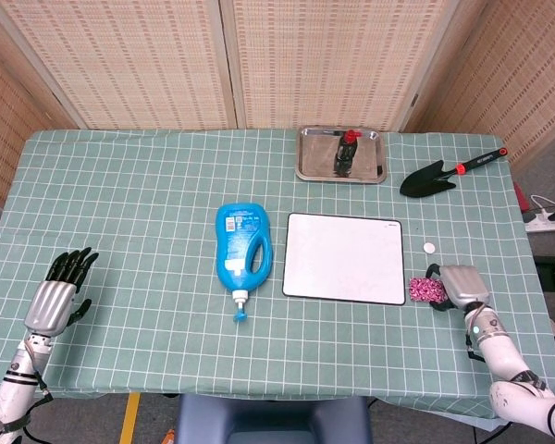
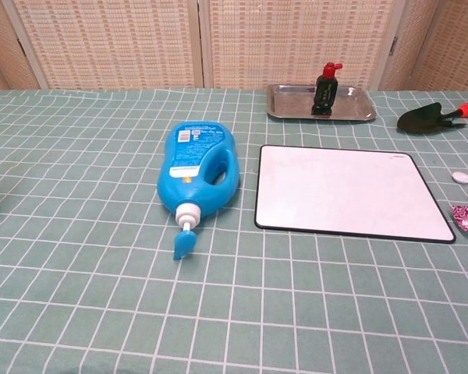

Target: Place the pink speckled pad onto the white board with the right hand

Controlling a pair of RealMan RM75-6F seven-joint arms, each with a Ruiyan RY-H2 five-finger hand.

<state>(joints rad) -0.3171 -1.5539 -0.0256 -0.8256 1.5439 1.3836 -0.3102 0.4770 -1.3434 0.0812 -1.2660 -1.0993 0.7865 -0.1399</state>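
Pink and speckled, the pad point(image 1: 426, 290) sat at the lower right of the head view, gripped in the fingers of the right hand point(image 1: 455, 286), just beside the right edge of the white board point(image 1: 344, 258) and not on it. Nothing lay between pad and board. A small white disc point(image 1: 429, 248) rested above the hand on the bench point(image 1: 148, 185); a blue bottle point(image 1: 242, 250) lay left of the board. Farther back were a metal tray point(image 1: 341, 155) and a black trowel point(image 1: 435, 175). At lower left, the left hand point(image 1: 57, 296) rested empty, fingers apart.

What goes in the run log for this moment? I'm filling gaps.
right robot hand: grips pink pad | pad: right of white board, not on it | left robot hand: idle
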